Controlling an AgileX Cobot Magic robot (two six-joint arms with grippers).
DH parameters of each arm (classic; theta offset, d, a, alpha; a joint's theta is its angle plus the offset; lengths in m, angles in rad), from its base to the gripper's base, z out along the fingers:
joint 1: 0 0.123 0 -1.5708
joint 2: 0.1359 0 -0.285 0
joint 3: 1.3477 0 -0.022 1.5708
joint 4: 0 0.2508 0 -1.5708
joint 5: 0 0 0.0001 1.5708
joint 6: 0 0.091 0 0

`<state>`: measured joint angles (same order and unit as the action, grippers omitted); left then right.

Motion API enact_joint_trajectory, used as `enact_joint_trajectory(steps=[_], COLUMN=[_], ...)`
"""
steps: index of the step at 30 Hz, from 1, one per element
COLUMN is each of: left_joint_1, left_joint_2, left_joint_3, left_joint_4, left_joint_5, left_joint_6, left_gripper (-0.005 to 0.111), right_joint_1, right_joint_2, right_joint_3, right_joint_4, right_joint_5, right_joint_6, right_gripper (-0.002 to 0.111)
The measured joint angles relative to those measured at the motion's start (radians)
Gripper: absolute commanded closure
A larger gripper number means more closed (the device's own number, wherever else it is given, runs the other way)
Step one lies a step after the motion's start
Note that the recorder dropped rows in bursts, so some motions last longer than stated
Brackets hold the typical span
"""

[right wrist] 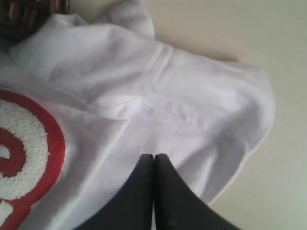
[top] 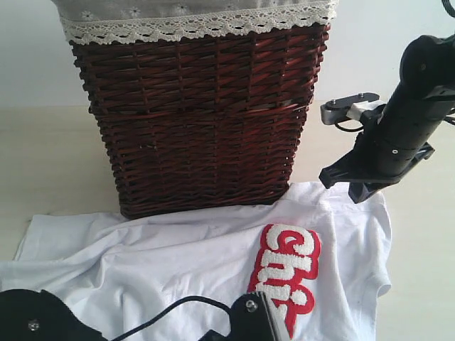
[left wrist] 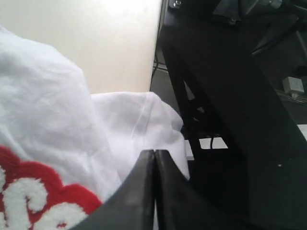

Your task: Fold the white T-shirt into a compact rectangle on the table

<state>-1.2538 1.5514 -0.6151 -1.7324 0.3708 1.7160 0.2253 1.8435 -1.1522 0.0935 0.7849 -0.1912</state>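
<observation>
The white T-shirt (top: 178, 263) lies spread and wrinkled on the table (top: 43, 156), in front of a wicker basket. Its red-outlined white lettering (top: 288, 273) faces up toward the right. My right gripper (right wrist: 153, 156) is shut with nothing between its fingertips. It hovers just over the shirt's plain cloth (right wrist: 158, 91) near a sleeve edge, and shows at the shirt's far right corner (top: 357, 190). My left gripper (left wrist: 154, 152) is also shut and empty. It sits over the shirt (left wrist: 48, 115) beside the lettering (left wrist: 33, 191), near the table's front edge.
A tall dark brown wicker basket (top: 199, 121) with a lace-trimmed grey liner (top: 192, 18) stands right behind the shirt, touching its back edge. Bare table (top: 419, 284) lies to the right. A black frame (left wrist: 230, 120) rises beyond the table's front edge.
</observation>
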Motion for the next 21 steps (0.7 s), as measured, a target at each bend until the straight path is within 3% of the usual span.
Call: enact_joint_trajectory(steps=[3,6,10,12,21], left_joint_1=[-0.007,-0.067,-0.200,-0.234,-0.239], left_joint_2=[0.040,0.085,0.153,0.205,0.344], left_joint_3=[-0.029,-0.077,-0.138,-0.157,-0.220], left_joint_4=[0.021,0.055,0.071,0.076,0.071], left_joint_5=[0.078,0.104,-0.100,-0.180,-0.364], left_joint_6=[0.002,0.002,-0.010,-0.033,-0.067], left_gripper=[0.107,0.107,0.107,0.107,0.107], right_joint_1=[0.000,0.000,0.000,0.000,-0.013], right_joint_2=[-0.008,-0.008,-0.008,-0.008,-0.055], right_joint_3=[0.000,0.000,0.000,0.000,0.031], right_joint_4=[0.000,0.000,0.000,0.000,-0.040], right_joint_5=[0.003,0.003,0.005,0.009,-0.065], right_joint_6=[0.000,0.000,-0.006,-0.011,0.012], right_gripper=[0.108,0.108,0.108,0.108,0.108])
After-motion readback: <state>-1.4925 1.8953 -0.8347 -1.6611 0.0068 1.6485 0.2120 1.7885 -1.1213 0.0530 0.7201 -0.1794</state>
